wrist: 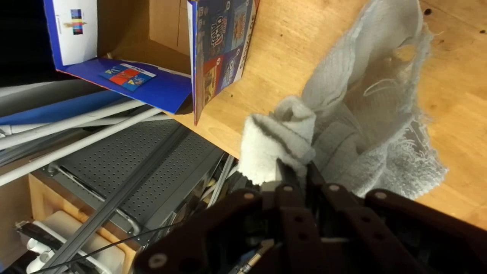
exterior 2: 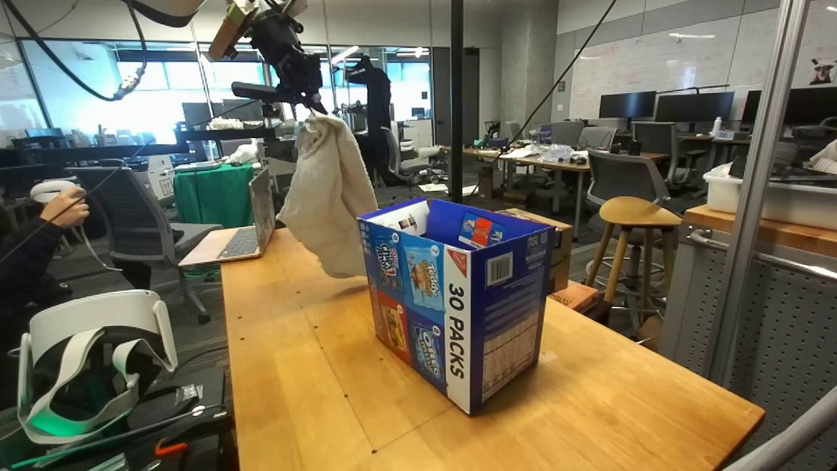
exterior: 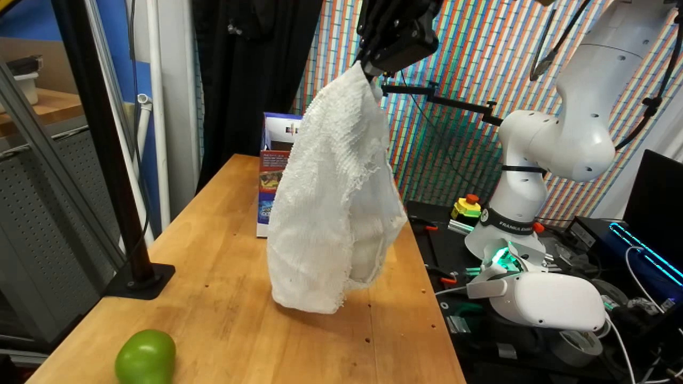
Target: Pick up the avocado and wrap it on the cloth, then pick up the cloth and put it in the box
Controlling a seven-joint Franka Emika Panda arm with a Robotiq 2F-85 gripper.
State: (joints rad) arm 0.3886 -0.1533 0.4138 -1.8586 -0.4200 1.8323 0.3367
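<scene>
Green avocado [exterior: 145,357]: unwrapped, near the worktop's [exterior: 229,298] left edge in an exterior view.
Box [exterior: 271,192]: open-topped, toward the far end.
Cloth [exterior: 331,213]: hanging lengthwise, hem below the box's rim.
My gripper [exterior: 368,73]: nipped narrow on the cloth's top; likely I cross to the near end, then let it go.

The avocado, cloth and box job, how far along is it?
Done: the cloth looks picked up, hanging over the table. In hand: the tool is shut on its upper end. Left: the avocado lies bare on the table in an exterior view, so wrapping still remains, then putting the wrapped cloth in the open box.
</scene>
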